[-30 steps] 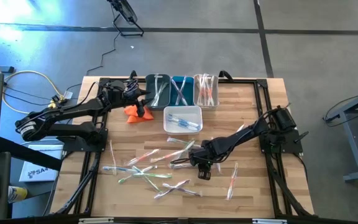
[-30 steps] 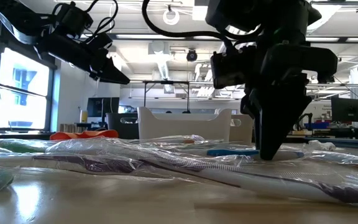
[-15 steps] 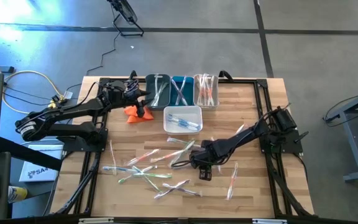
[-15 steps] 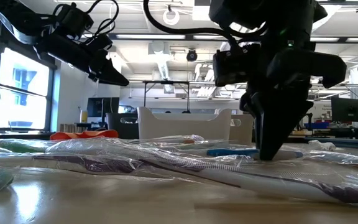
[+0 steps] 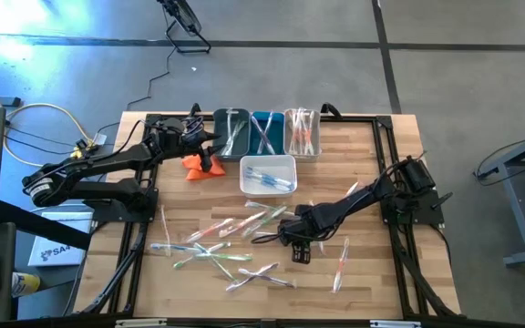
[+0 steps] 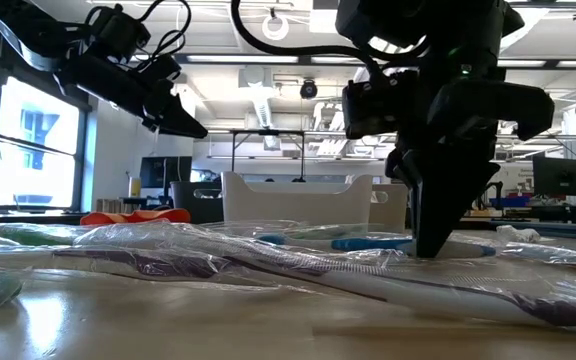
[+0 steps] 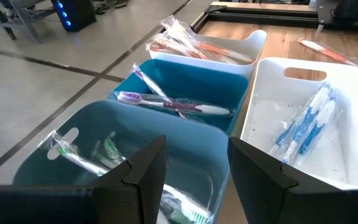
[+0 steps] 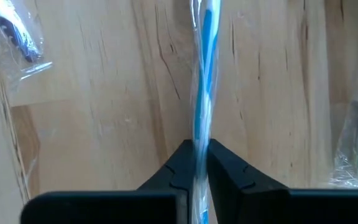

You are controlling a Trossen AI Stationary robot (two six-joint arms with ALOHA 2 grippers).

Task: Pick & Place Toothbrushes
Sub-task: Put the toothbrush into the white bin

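Since a second ago: my right gripper (image 8: 197, 163) has closed its fingers on the blue toothbrush (image 8: 205, 74).
Right gripper: down at mid-table, pinching that wrapped brush against the wood.
Left gripper (image 7: 194, 171): fingers apart, hovering over the teal bin (image 7: 73, 124).
Other toothbrushes (image 5: 210, 248): scattered on the table, some in bins.
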